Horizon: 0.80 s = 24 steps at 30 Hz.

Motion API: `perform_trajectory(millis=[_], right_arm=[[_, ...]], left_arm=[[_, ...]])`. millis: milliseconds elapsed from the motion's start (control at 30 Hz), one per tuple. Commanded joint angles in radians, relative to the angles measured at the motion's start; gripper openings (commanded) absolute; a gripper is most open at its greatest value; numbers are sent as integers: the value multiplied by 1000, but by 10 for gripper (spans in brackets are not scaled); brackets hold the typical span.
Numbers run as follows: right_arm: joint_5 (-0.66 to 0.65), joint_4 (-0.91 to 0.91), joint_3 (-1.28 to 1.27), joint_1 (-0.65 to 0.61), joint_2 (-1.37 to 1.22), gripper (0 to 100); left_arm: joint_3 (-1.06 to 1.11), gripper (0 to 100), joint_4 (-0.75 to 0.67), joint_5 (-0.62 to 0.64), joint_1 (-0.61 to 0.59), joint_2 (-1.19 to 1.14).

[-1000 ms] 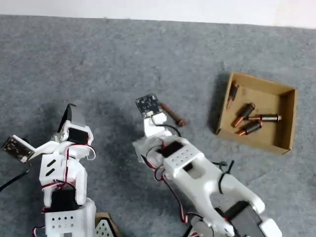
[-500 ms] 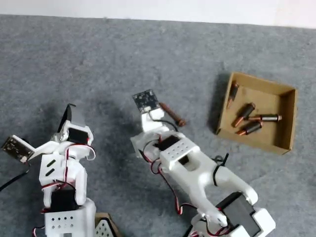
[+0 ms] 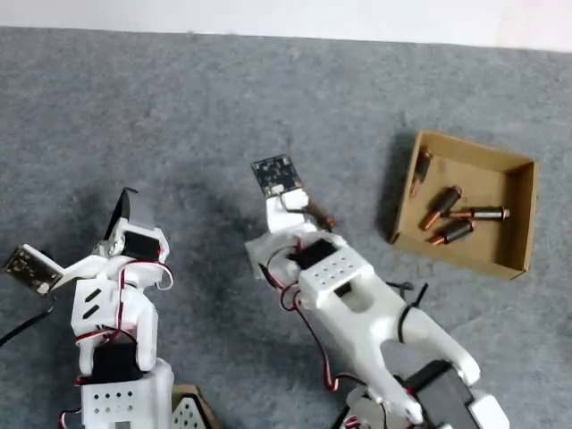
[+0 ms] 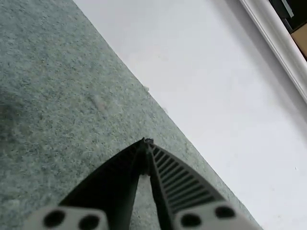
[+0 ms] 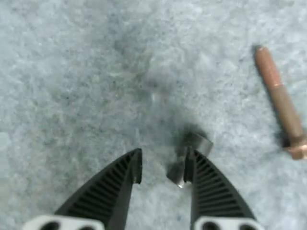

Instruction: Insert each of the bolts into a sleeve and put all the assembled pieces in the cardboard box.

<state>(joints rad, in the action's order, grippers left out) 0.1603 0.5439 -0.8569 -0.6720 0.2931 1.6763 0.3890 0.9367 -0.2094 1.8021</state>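
A copper bolt [image 5: 280, 103] lies on the grey carpet, apart from my right gripper [image 5: 163, 158]. That gripper is open and low over the carpet. A short dark sleeve [image 5: 197, 143] lies beneath the tip of one of its fingers [image 5: 201, 177], partly hidden by it. In the high view the right arm's wrist board [image 3: 277, 174] covers the gripper, and the bolt [image 3: 315, 213] pokes out beside it. The cardboard box [image 3: 523, 214] at the right holds several assembled pieces [image 3: 442, 207]. My left gripper [image 4: 146, 142] is shut on nothing, raised at the left [image 3: 125, 204].
Grey carpet covers the table, with a white strip [image 3: 357, 18] along the far edge. Open carpet lies between the two arms and between the bolt and the box. A brown corner [image 3: 195, 399] shows by the left arm's base.
The right arm's wrist swung slightly left, then back right and farther from its base, closer over the bolt. The left arm has not moved.
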Motion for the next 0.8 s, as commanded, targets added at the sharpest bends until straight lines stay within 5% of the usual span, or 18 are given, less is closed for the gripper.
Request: perform_trajectory(millis=[0, 767], right_arm=[[8, 4, -7, 16, 65, 135], [8, 2, 94, 33, -217, 135]], left_arm=[[19, 7, 2, -9, -4, 15], [19, 7, 3, -9, -2, 15]])
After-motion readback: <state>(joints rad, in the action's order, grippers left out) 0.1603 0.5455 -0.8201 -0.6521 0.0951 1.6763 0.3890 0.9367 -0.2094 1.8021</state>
